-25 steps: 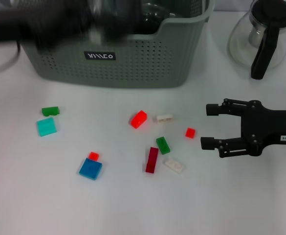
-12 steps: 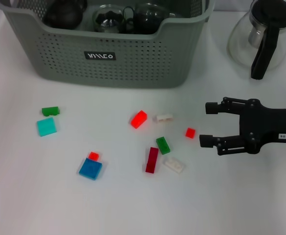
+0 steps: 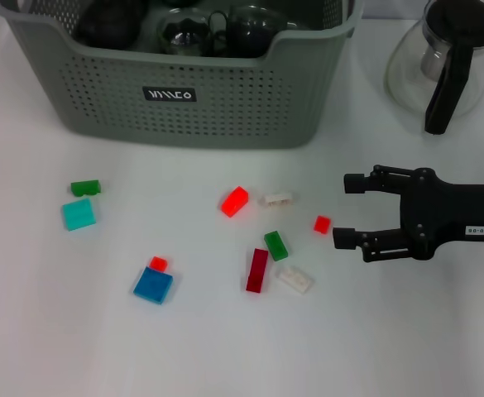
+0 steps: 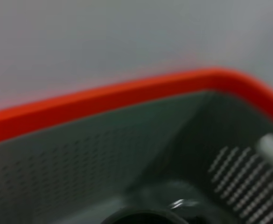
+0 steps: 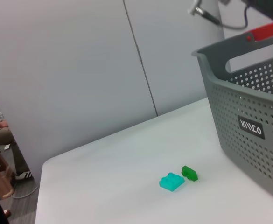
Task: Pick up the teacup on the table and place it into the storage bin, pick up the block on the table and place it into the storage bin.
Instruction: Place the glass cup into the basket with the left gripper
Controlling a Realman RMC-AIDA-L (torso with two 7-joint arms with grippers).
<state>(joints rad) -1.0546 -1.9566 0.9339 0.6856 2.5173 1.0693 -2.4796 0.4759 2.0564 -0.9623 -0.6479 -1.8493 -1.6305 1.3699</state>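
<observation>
Blocks lie scattered mid-bench (image 3: 76, 331), and the small red block (image 3: 322, 224) sits just at 9 o'clock of the right tool (image 3: 347, 210), whose fingers stand wide apart, holding nothing. Storage bin (image 3: 184, 99) stands at 12 o'clock, with dark glassy items inside, possibly teacups (image 3: 184, 33). A glass teapot (image 3: 444, 62) rests at 2 o'clock. The left tool is out of sight; its wrist view shows the bin's interior (image 4: 103, 154), its red rim and the pale surface beyond.

Matte black hand (image 3: 339, 209), small white label
</observation>
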